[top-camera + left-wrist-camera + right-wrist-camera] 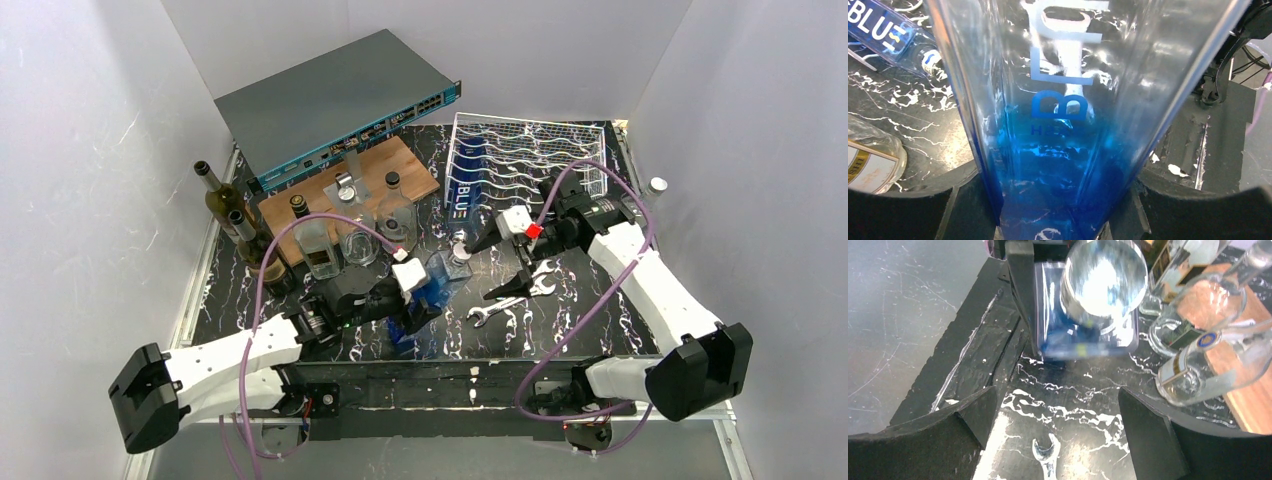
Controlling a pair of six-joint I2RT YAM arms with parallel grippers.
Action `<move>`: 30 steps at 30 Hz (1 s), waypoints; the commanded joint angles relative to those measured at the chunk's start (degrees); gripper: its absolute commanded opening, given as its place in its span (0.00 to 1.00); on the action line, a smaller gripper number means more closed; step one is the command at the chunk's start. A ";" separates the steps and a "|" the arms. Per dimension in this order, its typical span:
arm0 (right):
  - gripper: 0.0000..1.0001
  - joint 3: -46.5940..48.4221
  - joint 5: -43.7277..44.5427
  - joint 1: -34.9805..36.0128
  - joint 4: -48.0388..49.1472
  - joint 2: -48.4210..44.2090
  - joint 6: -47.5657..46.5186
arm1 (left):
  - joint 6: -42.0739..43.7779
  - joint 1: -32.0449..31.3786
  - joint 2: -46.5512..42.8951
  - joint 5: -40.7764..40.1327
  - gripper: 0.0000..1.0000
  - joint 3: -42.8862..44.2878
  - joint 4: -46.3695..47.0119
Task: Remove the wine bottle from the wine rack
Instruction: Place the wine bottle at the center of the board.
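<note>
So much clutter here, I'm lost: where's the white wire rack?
In the top view, the rack sits at the back right, just right of the wooden board, with a blue bottle lying at its left end.

You have a bottle [1063, 125] of clear, glossy blue glass. The tabletop [440, 340] is smooth black with white marble veining. The rack [530, 150] is white-coated wire, the board [350, 185] bare wood, the wrenches [490, 314] shiny metal and the switch [320, 100] matt grey.
</note>
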 commanded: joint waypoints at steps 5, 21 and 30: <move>1.00 7.30 -1.24 4.46 1.79 3.75 -0.30 | -2.19 -0.44 1.45 2.92 0.00 6.31 10.82; 0.98 5.85 2.11 11.54 13.57 3.85 18.20 | -1.87 -0.75 6.57 2.57 0.00 9.35 13.20; 0.88 4.02 3.59 11.58 16.68 3.43 21.26 | -1.40 -0.73 7.09 3.09 0.00 9.37 14.34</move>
